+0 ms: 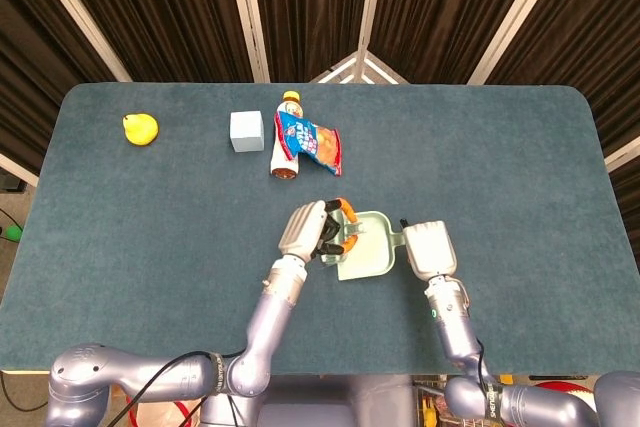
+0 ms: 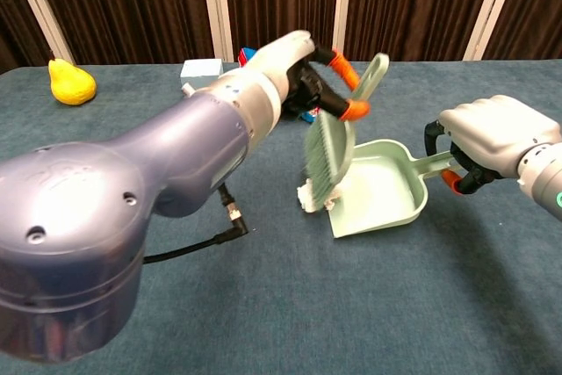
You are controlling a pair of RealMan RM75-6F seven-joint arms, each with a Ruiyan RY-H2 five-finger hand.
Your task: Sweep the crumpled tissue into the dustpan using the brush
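Note:
My left hand [image 2: 294, 68] [image 1: 308, 230] grips the pale green brush [image 2: 334, 142] by its handle, bristles pointing down at the dustpan's open edge. The crumpled white tissue [image 2: 306, 197] lies on the table right at the lip of the pale green dustpan [image 2: 386, 195] [image 1: 368, 257], partly hidden behind the bristles. In the head view the tissue is hidden under my left hand. My right hand [image 2: 496, 140] [image 1: 427, 249] holds the dustpan's handle, with the pan's mouth facing left and its near edge on the table.
At the back lie a snack bag [image 1: 312, 142] and a bottle on its side [image 1: 286, 147], with a light blue cube [image 1: 246, 131] beside them. A yellow pear [image 1: 140, 128] sits at the far left. My left arm fills much of the chest view's left side.

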